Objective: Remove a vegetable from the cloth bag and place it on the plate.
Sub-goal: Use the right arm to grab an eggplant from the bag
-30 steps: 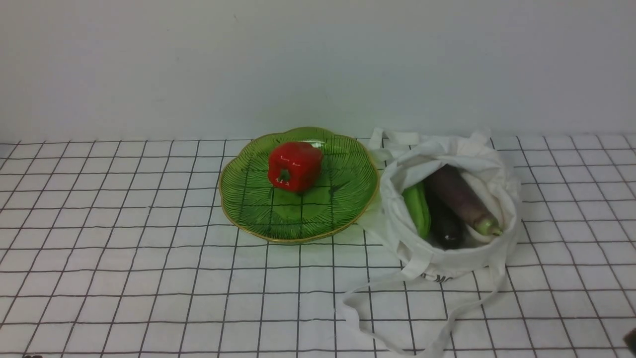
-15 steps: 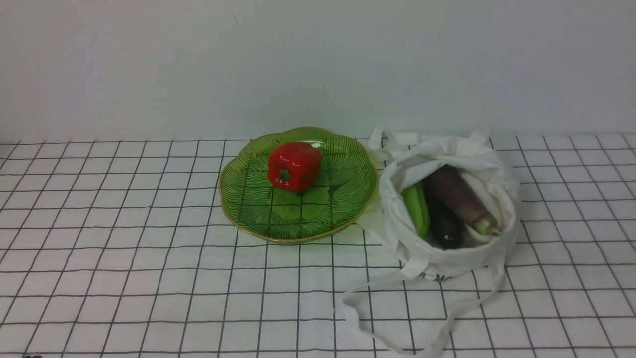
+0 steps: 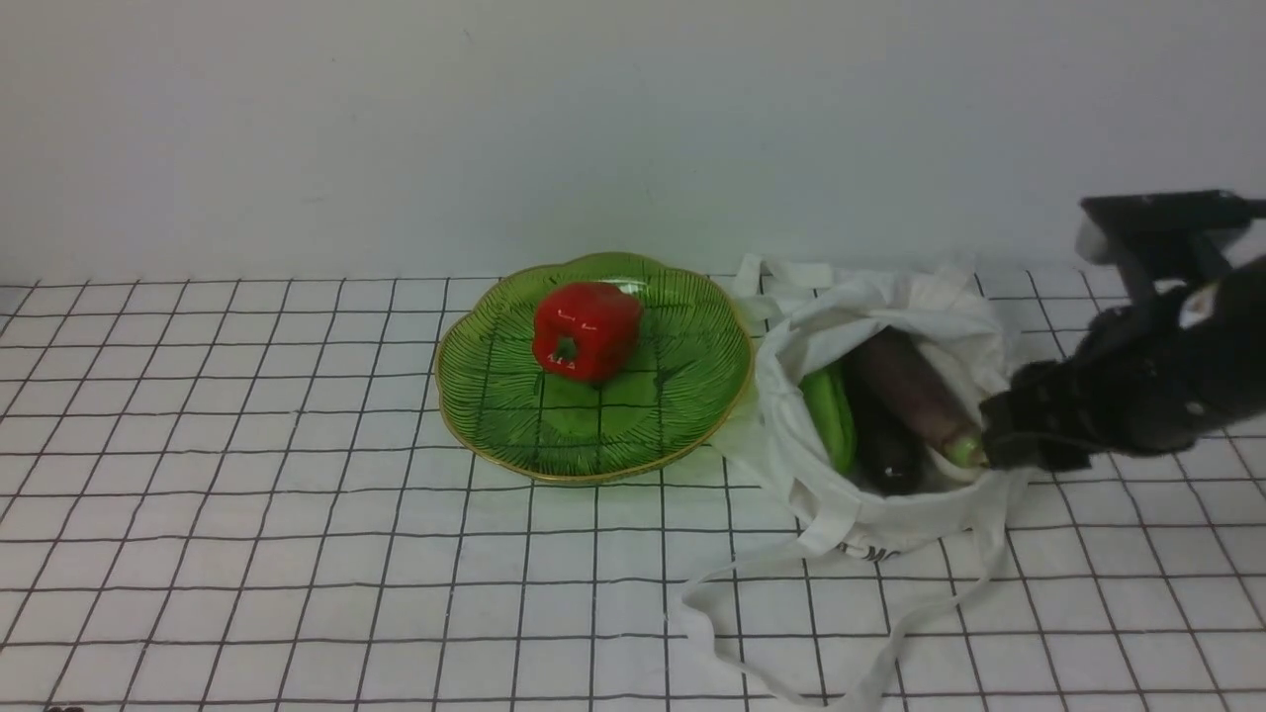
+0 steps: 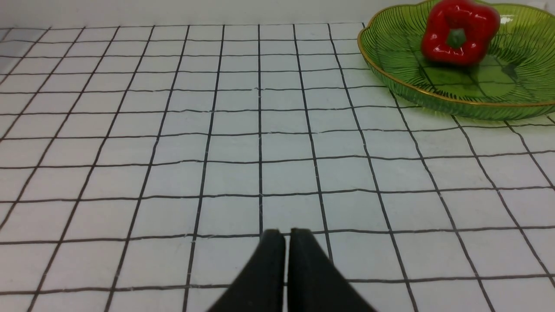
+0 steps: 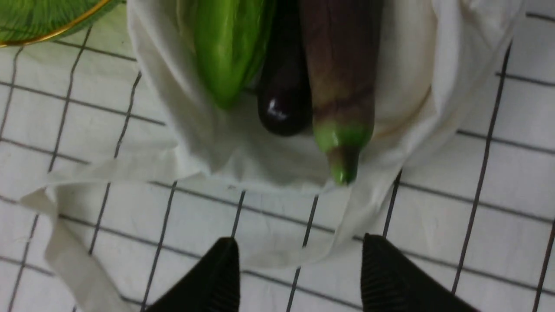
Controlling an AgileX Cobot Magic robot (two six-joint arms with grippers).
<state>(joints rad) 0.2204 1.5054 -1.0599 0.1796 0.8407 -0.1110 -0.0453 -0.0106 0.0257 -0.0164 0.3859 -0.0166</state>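
Note:
The white cloth bag lies open on the checked table, right of the green glass plate. The long dull-purple eggplant lies in it, its pale green stem end at the bag's right rim; it also shows in the right wrist view. My right gripper is open and empty, hovering just right of that stem end; in the right wrist view its jaws stand wide apart, short of the bag's edge. My left gripper is shut and empty over bare table, well apart from the plate.
A red bell pepper sits on the plate's far half. Inside the bag lie a green vegetable and a near-black glossy eggplant. The bag's long straps trail toward the table's front edge. A white wall stands behind.
My right arm has come into the front view from the right and now hovers beside the bag's right rim. The bag, plate and vegetables have not moved.

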